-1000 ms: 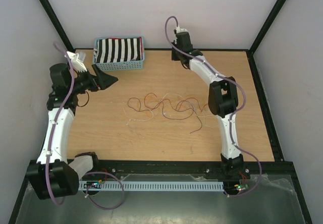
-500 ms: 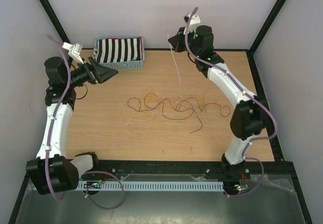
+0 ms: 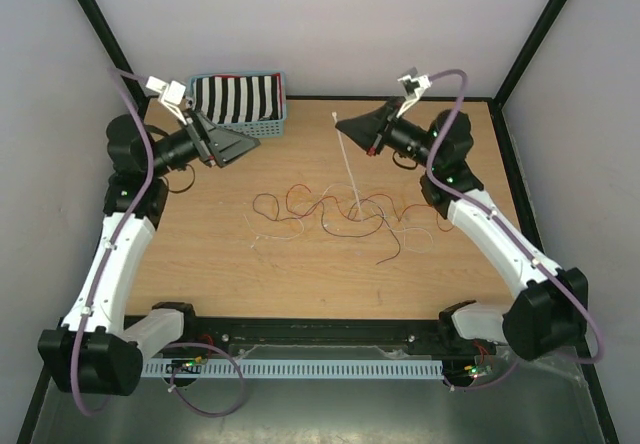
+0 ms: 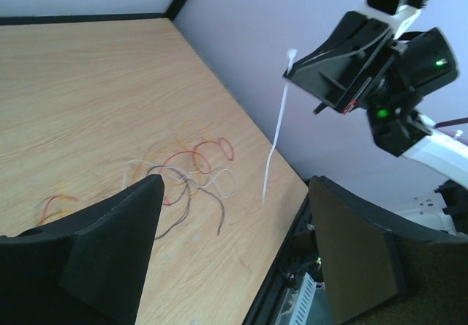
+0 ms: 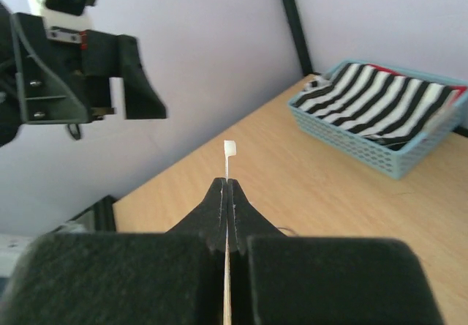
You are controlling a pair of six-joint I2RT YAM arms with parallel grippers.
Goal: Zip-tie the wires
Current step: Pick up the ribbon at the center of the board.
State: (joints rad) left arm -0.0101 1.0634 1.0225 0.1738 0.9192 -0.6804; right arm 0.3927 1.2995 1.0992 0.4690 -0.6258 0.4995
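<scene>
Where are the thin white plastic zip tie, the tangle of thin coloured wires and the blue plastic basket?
zip tie (image 3: 349,167), top view, mid-strap
wires (image 3: 330,211), top view, tangle's middle
basket (image 5: 351,146), right wrist view, front wall

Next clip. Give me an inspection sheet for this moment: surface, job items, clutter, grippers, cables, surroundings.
Surface: wooden table, no spill or damage seen.
Job's things: wires lie loose and tangled mid-table, not tied. The white zip tie hangs over them; contact cannot be told.
Clutter: blue basket holding a striped cloth, far left corner.
Grippers: left gripper open and empty, raised near the basket; right gripper shut on the zip tie near its head.
Cables: purple cables run along both arms, apart from the wires.
Surroundings: white walls, black frame posts.
</scene>
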